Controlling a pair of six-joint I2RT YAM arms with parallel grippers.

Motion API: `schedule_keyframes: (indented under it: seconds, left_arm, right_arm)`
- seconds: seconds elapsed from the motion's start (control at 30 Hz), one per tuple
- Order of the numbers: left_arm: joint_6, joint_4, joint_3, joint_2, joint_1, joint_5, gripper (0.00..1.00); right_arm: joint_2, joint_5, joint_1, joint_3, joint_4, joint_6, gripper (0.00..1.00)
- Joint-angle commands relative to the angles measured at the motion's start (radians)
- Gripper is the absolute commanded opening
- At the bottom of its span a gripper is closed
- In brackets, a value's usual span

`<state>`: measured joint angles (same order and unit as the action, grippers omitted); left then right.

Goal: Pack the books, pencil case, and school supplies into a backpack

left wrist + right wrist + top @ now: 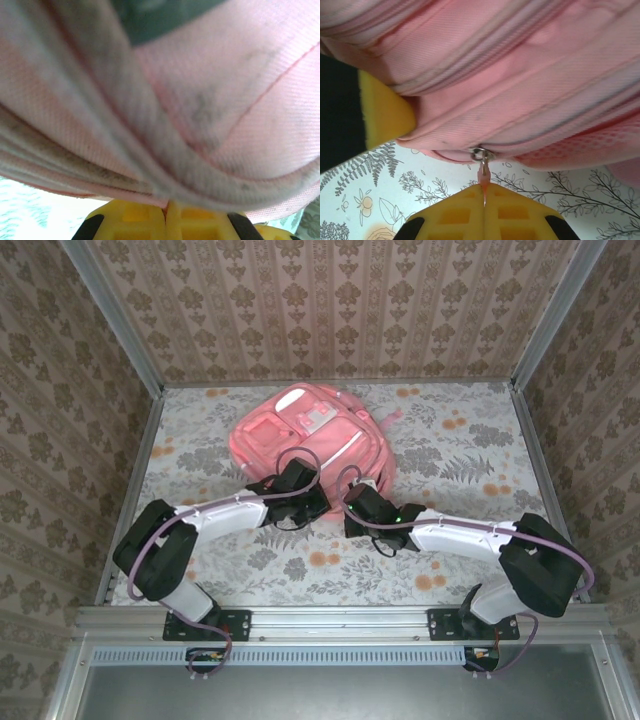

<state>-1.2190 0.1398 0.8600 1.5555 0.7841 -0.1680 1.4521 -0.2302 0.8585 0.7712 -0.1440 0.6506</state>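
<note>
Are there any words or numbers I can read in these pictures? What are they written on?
No text can be read here.
The white patch on the front of the backpack may carry print, but from above it is too small to make out.
Up close in the wrist views, the pink fabric bears no letters or numbers.

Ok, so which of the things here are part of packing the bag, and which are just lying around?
Part of the job:
- backpack
- zipper pull, pinched by the right gripper
- left gripper, shut at the backpack's edge

Just there:
- table with its flowered top
- walls with patterned paper
</note>
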Motion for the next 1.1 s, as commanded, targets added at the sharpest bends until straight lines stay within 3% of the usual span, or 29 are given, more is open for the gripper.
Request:
schedule_keyframes:
  seconds: [0.0, 0.27, 0.43, 0.5, 0.83, 1.07]
  left_arm:
    - [0.032, 0.113, 0.008, -0.064, -0.021, 0.119, 0.00]
    - [0.066, 0.171, -0.063, -0.185, -0.082, 0.115, 0.00]
    - [0.064, 0.149, -0.045, -0.173, -0.080, 0.093, 0.00]
    - [0.062, 0.147, -0.023, -0.166, -0.079, 0.086, 0.00]
    - [0.058, 0.167, 0.014, -0.169, -0.074, 0.081, 0.00]
    - [0.056, 0.166, 0.017, -0.172, -0.074, 0.070, 0.00]
  right_arm:
    - [-0.033, -0.069, -0.011, -0.005, -0.054, 0.011, 0.00]
    - [-0.092, -0.059, -0.079, -0.015, -0.082, -0.045, 0.00]
    - [-0.115, 0.043, -0.041, -0.013, 0.012, -0.072, 0.25]
    - [-0.104, 0.051, -0.015, -0.007, 0.044, -0.058, 0.27]
    - [0.076, -0.062, 0.140, 0.082, 0.059, 0.034, 0.27]
    - [0.174, -0.173, 0.157, 0.158, 0.023, 0.070, 0.32]
